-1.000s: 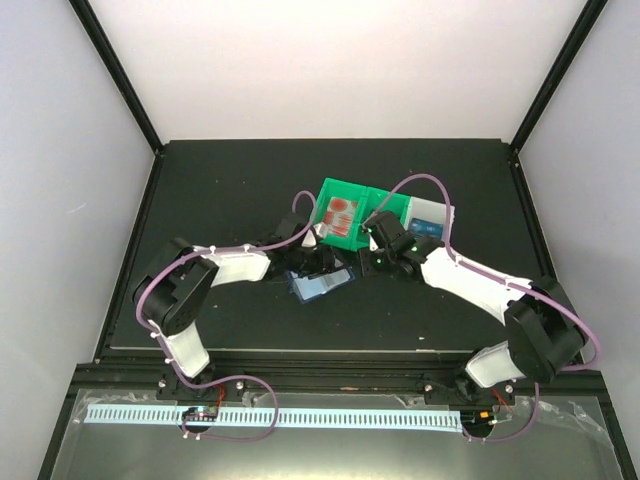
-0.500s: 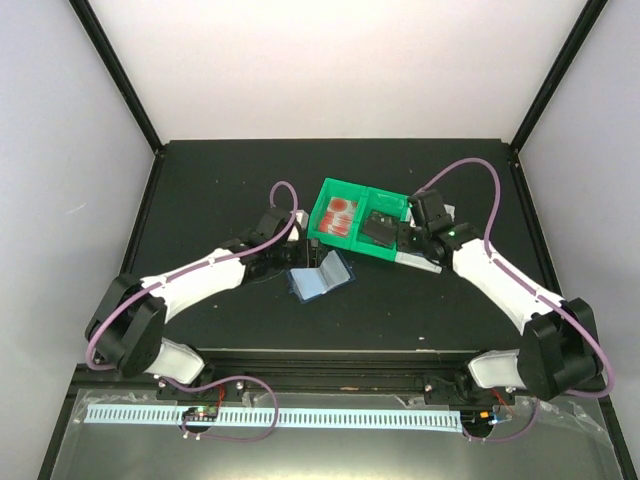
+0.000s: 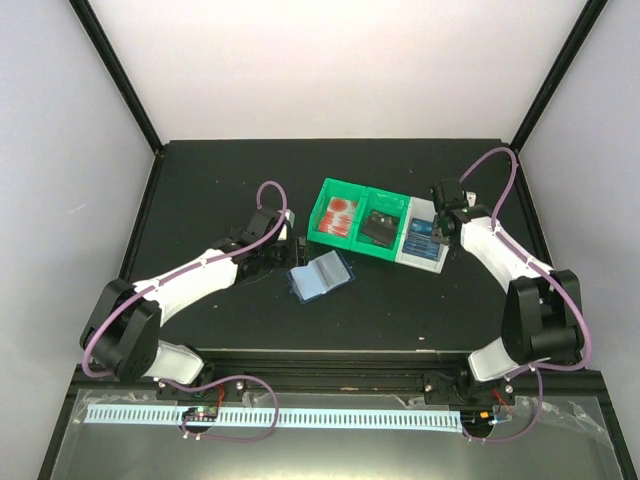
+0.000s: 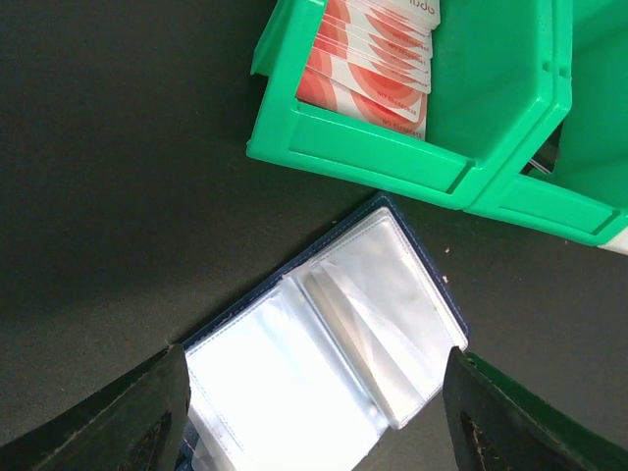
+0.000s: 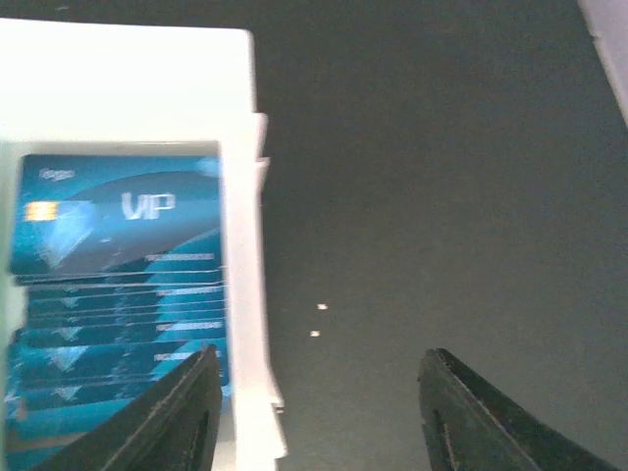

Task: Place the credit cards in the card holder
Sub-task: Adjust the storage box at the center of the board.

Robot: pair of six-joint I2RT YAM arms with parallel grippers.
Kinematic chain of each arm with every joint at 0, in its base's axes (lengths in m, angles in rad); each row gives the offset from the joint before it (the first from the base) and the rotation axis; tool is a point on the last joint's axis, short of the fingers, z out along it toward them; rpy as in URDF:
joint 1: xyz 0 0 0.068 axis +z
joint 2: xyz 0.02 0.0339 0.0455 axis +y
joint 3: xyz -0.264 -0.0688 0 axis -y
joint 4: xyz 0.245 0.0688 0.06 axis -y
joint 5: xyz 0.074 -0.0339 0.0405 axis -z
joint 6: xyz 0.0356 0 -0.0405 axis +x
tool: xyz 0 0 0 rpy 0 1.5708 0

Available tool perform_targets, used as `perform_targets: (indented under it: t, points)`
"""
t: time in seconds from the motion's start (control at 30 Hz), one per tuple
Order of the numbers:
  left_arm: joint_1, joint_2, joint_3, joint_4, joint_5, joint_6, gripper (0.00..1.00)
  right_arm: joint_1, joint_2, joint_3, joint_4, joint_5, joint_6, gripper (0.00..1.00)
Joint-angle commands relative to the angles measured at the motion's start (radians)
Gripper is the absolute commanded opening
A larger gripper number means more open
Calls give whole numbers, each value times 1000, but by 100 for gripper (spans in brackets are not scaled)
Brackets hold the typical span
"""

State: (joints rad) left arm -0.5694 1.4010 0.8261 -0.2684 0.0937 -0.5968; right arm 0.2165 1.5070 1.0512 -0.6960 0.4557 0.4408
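Lying open just below the middle of the top view, the card holder point(image 3: 320, 277) sits flat on the dark worktop point(image 3: 200, 190) with its pale clear sleeves facing up. Just above it stands the green and white tray point(image 3: 330, 240). The red-and-white credit cards point(image 3: 340, 213) are in its left green compartment, the dark credit cards point(image 3: 378, 227) in the middle green one, and the blue credit cards point(image 3: 422, 235) in the white compartment at the right end.

The left end effector point(image 3: 283, 252) is just left of the card holder. In the left wrist view its fingers point(image 4: 137, 422) stand wide apart in the two lower corners with nothing clamped. The open holder point(image 4: 324, 373) spreads across the lower centre between them, its dark blue edge showing along the upper right side. The red-and-white stack point(image 4: 378, 49) shows at the top of that view.

The right end effector point(image 3: 440, 232) is at the right end of the tray. Its wrist view is blurred. The fingers point(image 5: 471, 412) are apart at the lower edge and hold nothing. One is over the white compartment wall point(image 5: 240, 294) and the other over bare worktop. The blue stack point(image 5: 118, 265), with "VIP" on the top card, fills the left side.
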Motion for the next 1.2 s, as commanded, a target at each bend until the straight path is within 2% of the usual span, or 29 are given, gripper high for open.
perform_targets:
  t: [0.0, 0.17, 0.33, 0.47, 0.67, 0.87, 1.07, 1.17]
  points:
    - [15, -1, -8, 3, 37, 26, 72, -12, -10, -16, 108, -176, 0, 59]
    - [26, -18, -30, 13, 49, 29, 72, -47, 55, -12, 114, -186, 33, 59]
    - [30, -30, -47, 13, 54, 28, 72, -56, 102, -34, 140, -219, 42, 46]
    - [32, -39, -60, 12, 59, 24, 72, -56, 108, -41, 140, -256, 32, 28]
    - [32, -39, -65, 11, 62, 16, 72, -55, 65, -93, 142, -333, 91, 16]
    - [32, 15, -34, 40, 97, -3, 73, -24, -48, -212, 191, -411, 250, 15]
    - [33, 150, 67, 113, 169, -50, 73, 57, -116, -273, 225, -488, 340, 16]
    - [31, 229, 124, 162, 216, -102, 73, 83, -122, -281, 256, -559, 355, 22]
